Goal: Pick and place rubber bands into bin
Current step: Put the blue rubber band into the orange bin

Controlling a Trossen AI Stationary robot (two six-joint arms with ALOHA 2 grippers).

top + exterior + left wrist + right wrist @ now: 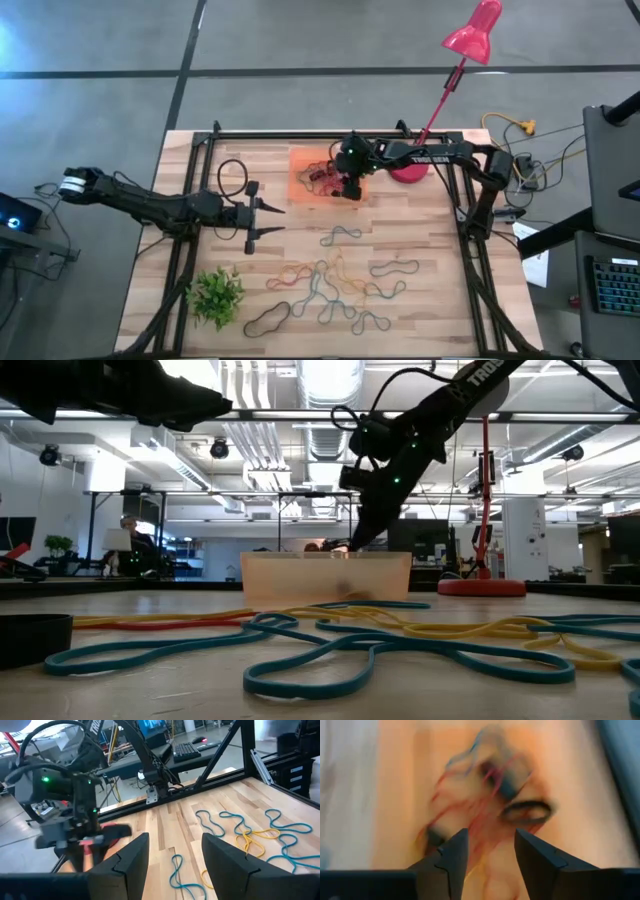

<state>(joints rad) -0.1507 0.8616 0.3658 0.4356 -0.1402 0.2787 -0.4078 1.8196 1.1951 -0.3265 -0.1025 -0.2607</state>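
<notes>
One bin (303,160), one plant (217,294), one lamp (472,30) (bands uncountable).

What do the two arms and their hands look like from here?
Both arms are dark, jointed, with black cables looped along them. White lettering marks the right arm, and a green light glows near its wrist. Each hand has two dark, flat, angular fingers.

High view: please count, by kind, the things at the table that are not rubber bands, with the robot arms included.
Orange bin: 1
Pink lamp: 1
Green plant: 1
Robot arms: 2, the left arm and the right arm
Total: 5
</notes>
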